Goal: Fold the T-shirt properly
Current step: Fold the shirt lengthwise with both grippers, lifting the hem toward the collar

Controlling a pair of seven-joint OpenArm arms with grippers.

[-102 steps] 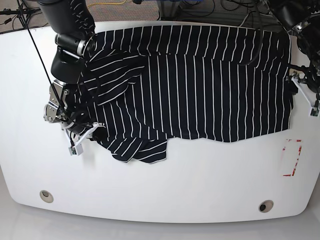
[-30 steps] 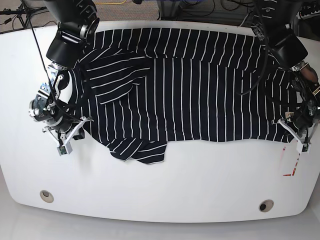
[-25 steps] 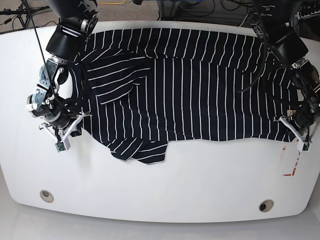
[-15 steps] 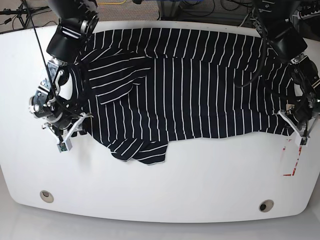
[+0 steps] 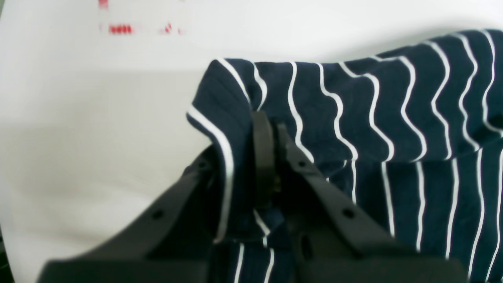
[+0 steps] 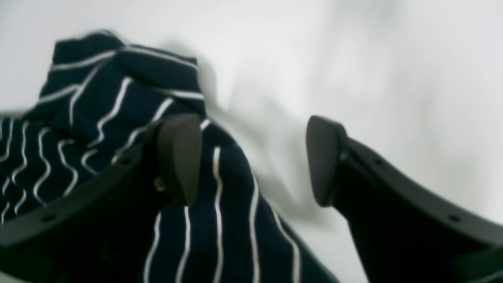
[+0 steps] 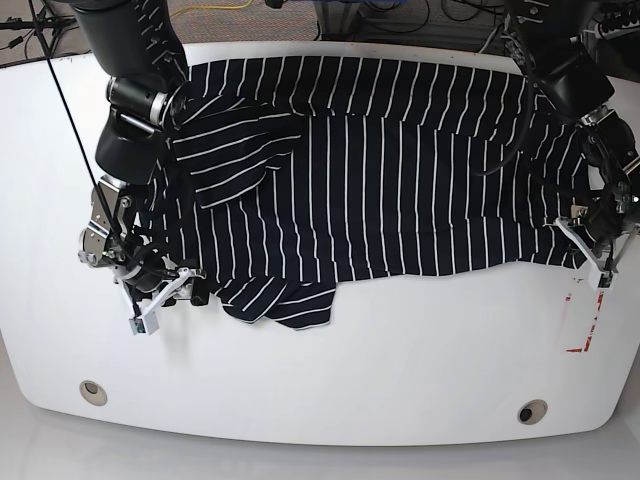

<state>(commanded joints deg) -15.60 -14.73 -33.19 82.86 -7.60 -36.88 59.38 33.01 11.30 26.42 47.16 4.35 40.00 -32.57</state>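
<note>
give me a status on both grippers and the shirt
Left gripper shut on dark navy white-striped fabric T-shirt corner. Right gripper open at its edge. Shirt spread on white table, rumpled.

You have one striped T-shirt (image 7: 400,170) spread over the far half of the one white table (image 7: 330,370). Two arms work over it, each with one gripper: the left gripper (image 7: 596,258) at the table's right edge, the right gripper (image 7: 160,296) near its left edge. Two round holes (image 7: 93,391) sit along the near edge, and one red marking (image 7: 586,318) lies by the right edge.
</note>
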